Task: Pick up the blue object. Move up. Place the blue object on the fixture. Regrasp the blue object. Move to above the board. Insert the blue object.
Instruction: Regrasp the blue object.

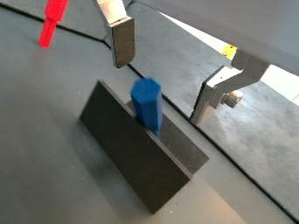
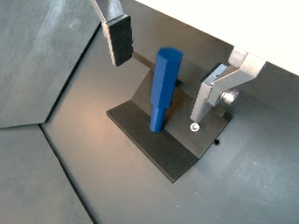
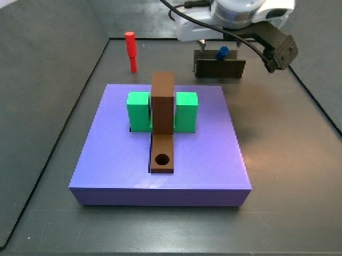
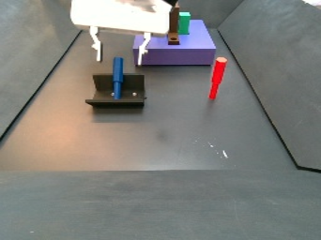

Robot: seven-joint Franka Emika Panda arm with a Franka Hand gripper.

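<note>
Gripper [image 1: 176, 74] jaws stand spread apart in a wrist view, holding nothing; the blue peg [image 1: 146, 103] stands upright in the fixture [image 1: 140, 149] between and below the two fingers, clear of both pads. A red peg [image 1: 52, 24] stands well apart on the dark surface [image 1: 47, 166].

Both wrist views agree: the gripper [image 2: 176, 79] is open, and the blue peg [image 2: 163, 90] rises from the fixture base plate [image 2: 163, 140] between the fingers.

One side view shows the gripper [image 3: 227, 45] above the fixture [image 3: 218, 67], behind the lavender board [image 3: 201, 160] carrying green blocks [image 3: 163, 111] and a brown bar [image 3: 162, 125]; the red peg [image 3: 131, 50] stands beside the board.

Another side view shows the gripper [image 4: 119, 49] straddling the blue peg [image 4: 118, 77], with the red peg [image 4: 217, 78] well apart.
</note>
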